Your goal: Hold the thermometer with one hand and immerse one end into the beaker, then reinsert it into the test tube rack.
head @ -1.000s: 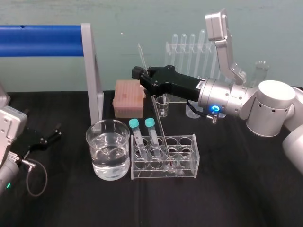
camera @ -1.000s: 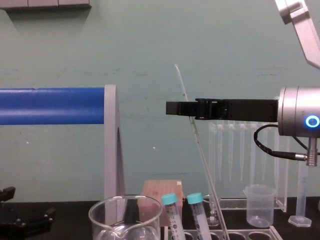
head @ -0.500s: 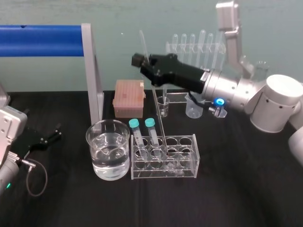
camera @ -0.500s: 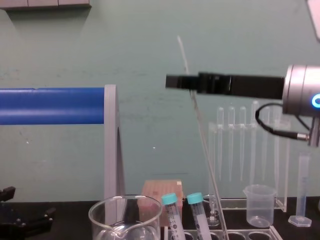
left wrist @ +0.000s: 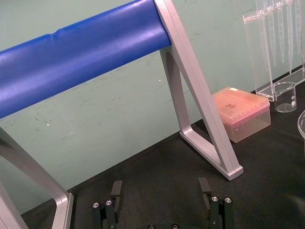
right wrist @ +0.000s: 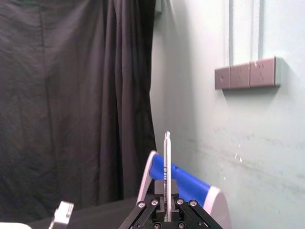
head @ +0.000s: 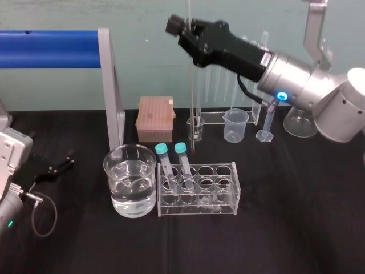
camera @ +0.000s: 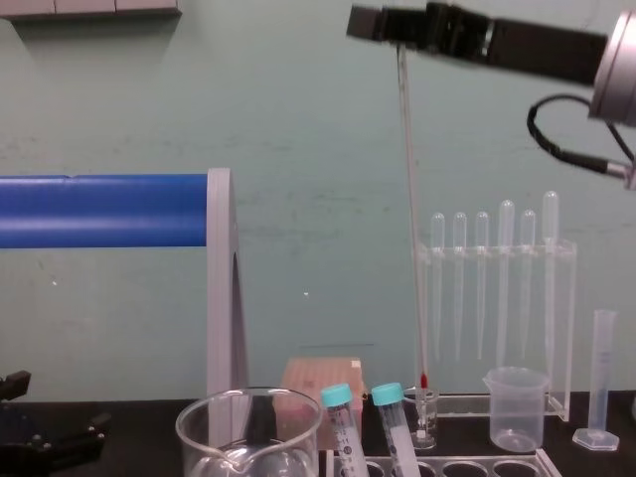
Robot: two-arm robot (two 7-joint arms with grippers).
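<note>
Right gripper pinching upright thermometer near test tube rack, left gripper spread

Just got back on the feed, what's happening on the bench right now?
The right gripper is up high with its jaws closed on the upper part of the thermometer. The thermometer hangs almost upright, and its red tip is clear above the test tube rack, not in a hole. It has not gone into the beaker, which stands part full of clear liquid just left of the rack. The left gripper lies parked at the far left, jaws open.
</note>
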